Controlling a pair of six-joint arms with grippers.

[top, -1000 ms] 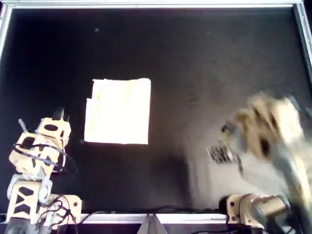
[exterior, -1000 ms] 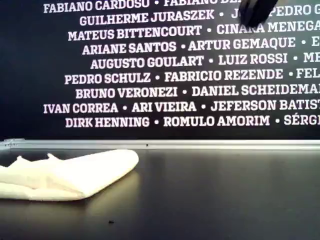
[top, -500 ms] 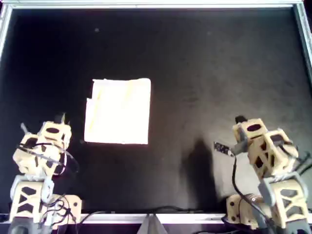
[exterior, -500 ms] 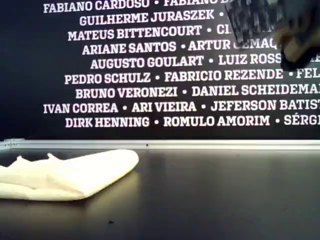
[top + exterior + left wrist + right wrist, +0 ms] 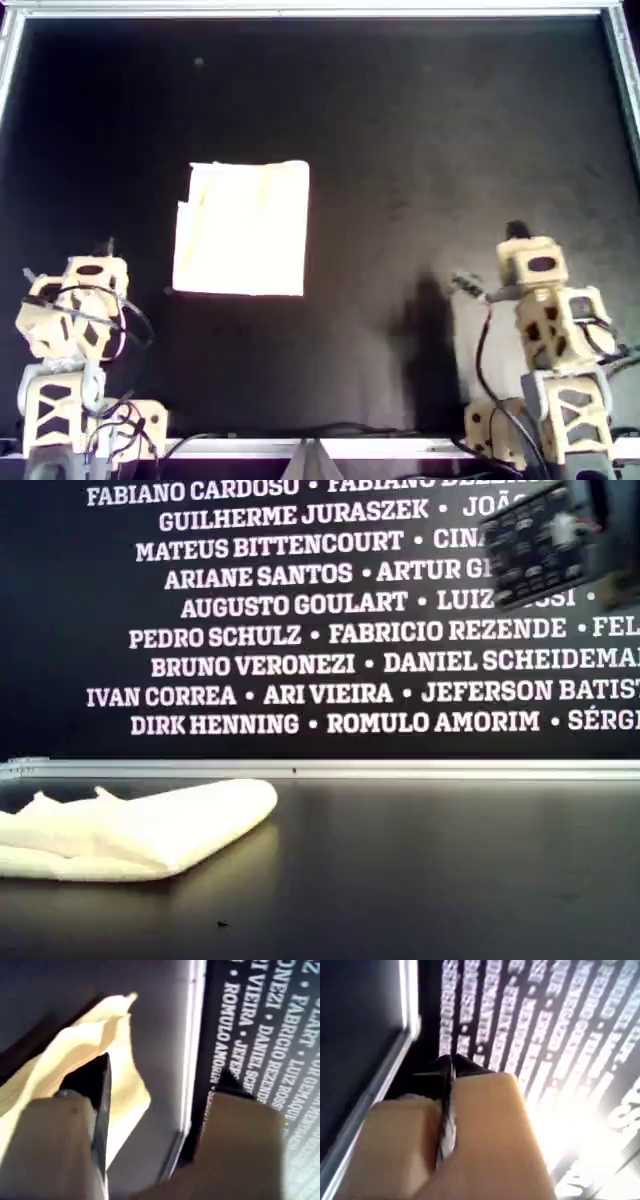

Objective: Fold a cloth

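Cream cloth (image 5: 243, 229) lies folded on the black table (image 5: 420, 140) — left gripper (image 5: 160, 1077) parted and empty, right gripper (image 5: 451, 1072) closed, both apart from it.

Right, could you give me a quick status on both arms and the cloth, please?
Left gripper open, empty, short of the cloth. Right gripper shut, empty, away from it. Cloth folded, flat on the black table. Nothing in the way.

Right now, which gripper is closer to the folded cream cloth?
Left. The left gripper sits just off the cloth, toward the overhead view's lower left, jaws open. The right gripper is far across the black mat on that view's right, jaws shut.
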